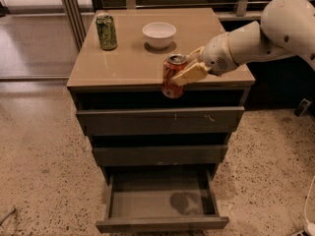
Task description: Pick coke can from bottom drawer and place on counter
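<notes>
Red-orange coke can (172, 77) clamped in cream pincer (182, 69) at glossy counter (125, 63) edge

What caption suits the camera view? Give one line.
Gripper holds coke can at front edge of counter, above open bottom drawer.

I note my gripper (186, 73) clasping the coke can (172, 77) at the front edge of the counter (123, 65), above the open bottom drawer (162, 223); bowl (159, 34) behind.

Office/lab: speckled floor (39, 171), drawer cabinet (157, 122), gripper fingers (191, 73) @ counter (128, 63) front
</notes>
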Robot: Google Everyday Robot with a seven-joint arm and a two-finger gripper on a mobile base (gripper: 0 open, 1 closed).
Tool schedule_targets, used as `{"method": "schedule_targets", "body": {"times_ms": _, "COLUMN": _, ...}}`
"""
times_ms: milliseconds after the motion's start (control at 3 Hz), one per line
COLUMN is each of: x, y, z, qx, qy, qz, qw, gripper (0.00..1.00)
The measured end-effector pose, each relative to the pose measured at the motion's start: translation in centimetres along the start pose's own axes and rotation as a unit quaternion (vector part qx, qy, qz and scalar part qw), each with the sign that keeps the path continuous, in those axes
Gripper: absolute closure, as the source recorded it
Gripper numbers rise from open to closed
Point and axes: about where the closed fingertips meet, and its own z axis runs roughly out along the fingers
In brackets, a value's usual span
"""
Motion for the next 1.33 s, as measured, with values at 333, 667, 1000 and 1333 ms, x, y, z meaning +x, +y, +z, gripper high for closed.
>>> {"method": "schedule_targets", "body": {"times_ms": 333, "x": -1.8, "y": -3.3, "z": 0.3, "qx": 0.022, "qy": 0.013, "qz": 0.007, "qw": 0.9997, "gripper": 1.00}}
{"method": "schedule_targets", "body": {"times_ms": 667, "x": -3.1, "y": -6.2, "z": 0.8, "qx": 0.036, "qy": 0.020, "qz": 0.009, "qw": 0.9991, "gripper": 1.00}}
{"method": "schedule_targets", "body": {"times_ms": 1000, "x": -3.5, "y": -8.3, "z": 1.3, "qx": 0.047, "qy": 0.021, "qz": 0.011, "qw": 0.9986, "gripper": 1.00}}
{"method": "schedule_targets", "body": {"times_ms": 1333, "x": -3.2, "y": -9.7, "z": 1.9, "qx": 0.050, "qy": 0.022, "qz": 0.019, "qw": 0.9983, "gripper": 1.00}}
